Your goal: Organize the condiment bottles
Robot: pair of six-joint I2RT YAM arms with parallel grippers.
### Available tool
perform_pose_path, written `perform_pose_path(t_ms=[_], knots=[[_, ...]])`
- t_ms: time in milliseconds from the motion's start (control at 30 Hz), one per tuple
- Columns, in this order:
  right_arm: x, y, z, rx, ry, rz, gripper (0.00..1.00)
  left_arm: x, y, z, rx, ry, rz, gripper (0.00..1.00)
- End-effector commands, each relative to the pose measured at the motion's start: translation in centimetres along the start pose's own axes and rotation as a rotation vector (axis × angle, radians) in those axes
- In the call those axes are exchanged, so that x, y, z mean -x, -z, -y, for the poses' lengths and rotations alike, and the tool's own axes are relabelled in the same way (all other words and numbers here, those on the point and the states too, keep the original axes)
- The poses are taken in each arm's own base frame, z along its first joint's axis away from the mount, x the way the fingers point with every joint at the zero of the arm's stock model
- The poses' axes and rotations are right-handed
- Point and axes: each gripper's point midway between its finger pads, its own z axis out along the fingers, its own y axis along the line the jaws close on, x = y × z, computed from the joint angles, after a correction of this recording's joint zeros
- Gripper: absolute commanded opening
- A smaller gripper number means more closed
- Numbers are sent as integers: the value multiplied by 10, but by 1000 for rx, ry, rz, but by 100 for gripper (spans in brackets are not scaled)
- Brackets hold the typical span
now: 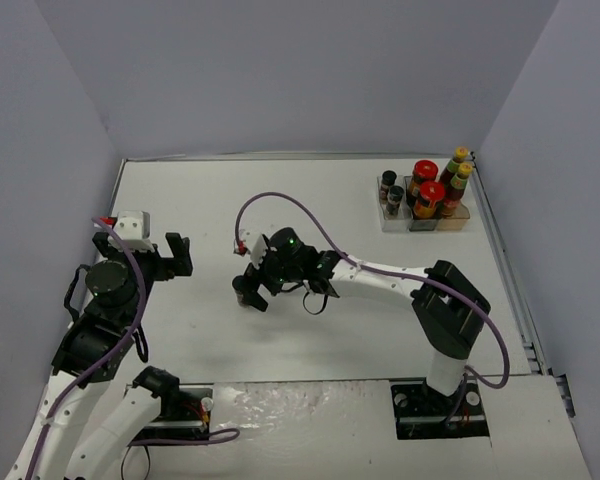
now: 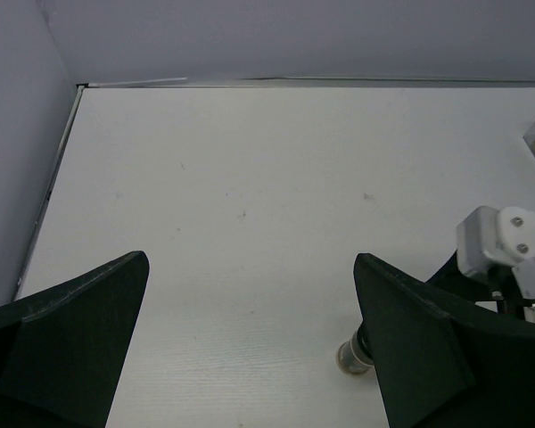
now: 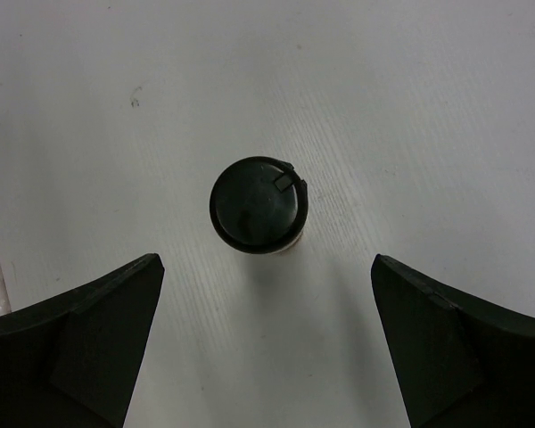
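White worktop (image 1: pixel 310 200) inside grey walls: six bottles (image 1: pixel 430 190) stand in the tray (image 1: pixel 425 227) at the far right corner, and one black-capped jar (image 3: pixel 259 205) stands upright near the middle. Right end effector (image 3: pixel 265 267) hangs over that jar, spread wide and not touching it. Left end effector (image 2: pixel 251 259), near the left edge, is also spread wide and holds nothing.

no readable text anywhere, bottle labels (image 1: pixel 450 200) too small to read
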Motion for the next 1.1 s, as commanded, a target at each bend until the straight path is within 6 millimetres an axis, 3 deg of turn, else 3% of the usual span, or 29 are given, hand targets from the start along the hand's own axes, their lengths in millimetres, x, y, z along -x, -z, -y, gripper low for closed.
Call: perform_pose_path(t_ms=[0,233,333,433,600,700,833,867,967,1067], knots=[[53,-13,2,-5,63,145,99,59,-3,9,-35,24,159,97],[50,-37,4,-6,51,137,93,88,-10,9,-19,24,233,97],[49,-40,4,-6,49,134,86,93,-16,5,15,15,244,97],[46,-41,7,-15,39,116,65,95,-22,2,44,4,233,97],[45,-20,22,-91,28,103,10,103,-28,5,39,7,254,97],[55,12,45,-171,-2,122,0,105,-33,1,74,3,245,97],[56,70,106,-377,-75,141,0,110,-39,-5,107,-16,241,97],[57,83,113,-417,-81,147,0,111,-40,-6,115,-17,247,97],[48,153,179,-634,-169,177,0,115,-46,-15,152,-18,261,97],[31,217,232,-821,-266,202,0,118,-52,-21,180,-27,269,97]])
